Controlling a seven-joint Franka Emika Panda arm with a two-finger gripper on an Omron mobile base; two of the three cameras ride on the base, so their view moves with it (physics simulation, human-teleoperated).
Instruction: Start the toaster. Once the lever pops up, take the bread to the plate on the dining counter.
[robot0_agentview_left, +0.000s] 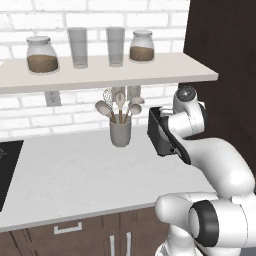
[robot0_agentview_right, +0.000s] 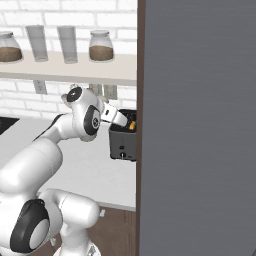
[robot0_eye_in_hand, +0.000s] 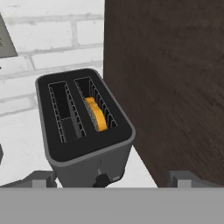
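The dark grey toaster (robot0_eye_in_hand: 83, 127) stands on the white counter against the brick wall, close beside a dark wooden panel. An orange-brown slice of bread (robot0_eye_in_hand: 97, 114) sits down in its right slot; the left slot is empty. A small dark knob (robot0_eye_in_hand: 101, 179) shows low on the face nearest the hand. My gripper (robot0_eye_in_hand: 113, 180) hovers above and in front of the toaster, open wide, holding nothing. In the right base view the hand reaches over the toaster (robot0_agentview_right: 123, 142), where the bread (robot0_agentview_right: 132, 126) peeks out. The plate and the dining counter are out of view.
A grey utensil cup (robot0_agentview_left: 120, 131) with spoons stands left of the toaster (robot0_agentview_left: 156, 131). A shelf (robot0_agentview_left: 100, 75) with jars and glasses hangs overhead. The dark wooden panel (robot0_eye_in_hand: 175, 87) walls off the toaster's right side. A black cooktop (robot0_agentview_left: 7, 165) lies at the far left.
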